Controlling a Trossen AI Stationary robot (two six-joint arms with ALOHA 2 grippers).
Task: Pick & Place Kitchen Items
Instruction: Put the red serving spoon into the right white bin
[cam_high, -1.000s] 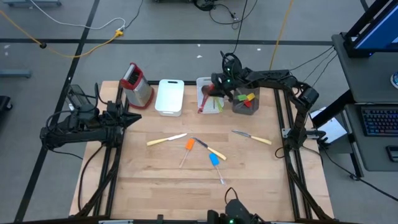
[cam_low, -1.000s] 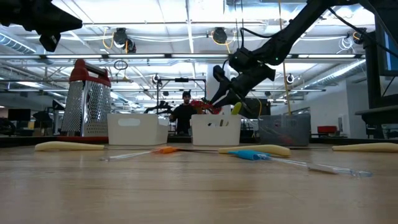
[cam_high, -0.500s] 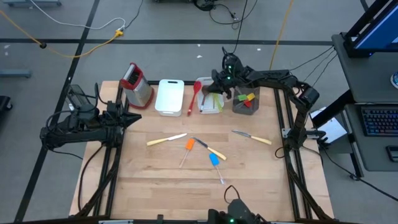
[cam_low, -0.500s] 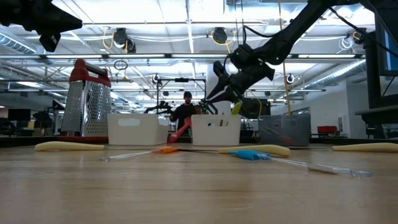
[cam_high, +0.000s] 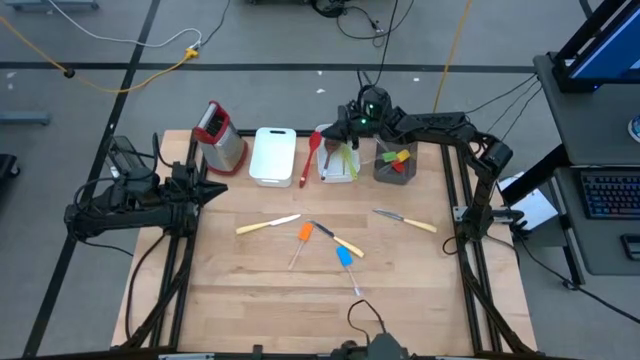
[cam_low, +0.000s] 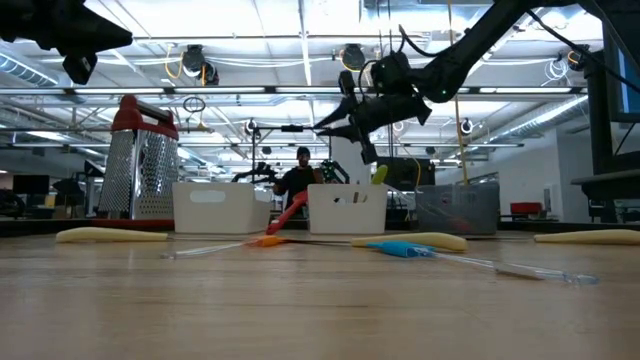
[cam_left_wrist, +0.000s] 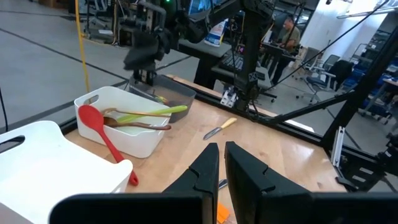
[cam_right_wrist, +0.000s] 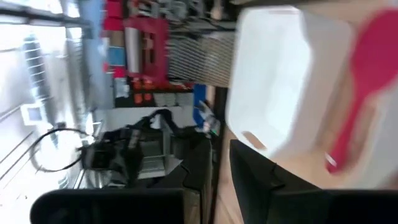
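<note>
A red spoon (cam_high: 310, 158) leans with its bowl (cam_left_wrist: 91, 116) on the left rim of a white bin (cam_high: 340, 172). Its handle (cam_left_wrist: 118, 155) slants down into the gap beside a second white bin (cam_high: 272, 155). A green utensil (cam_left_wrist: 149, 112) and a wooden spoon (cam_left_wrist: 140, 124) lie inside the bin. My right gripper (cam_high: 345, 125) hovers above that bin, level, slightly open and holding nothing (cam_right_wrist: 219, 168). On the open table lie cream-handled knives (cam_high: 268, 226) (cam_high: 408, 221), an orange spatula (cam_high: 303, 236) and a blue spatula (cam_high: 345, 258). My left gripper (cam_high: 215, 190) waits shut at the table's left edge.
A metal grater with a red top (cam_high: 220, 135) stands at the far left. A grey cup (cam_high: 395, 165) with coloured pieces stands right of the bins. A third cream-handled knife (cam_high: 345, 245) lies between the spatulas. Most of the near half of the wooden table (cam_high: 250, 300) is bare. A person (cam_low: 300, 180) shows in the room behind.
My right gripper has risen above the bin and tipped from pointing down to about level, rolling as it went. The red spoon, which stood at the gripper over the bin, has fallen sideways: its bowl lies on the bin's left rim and its handle slants down between the bins.
</note>
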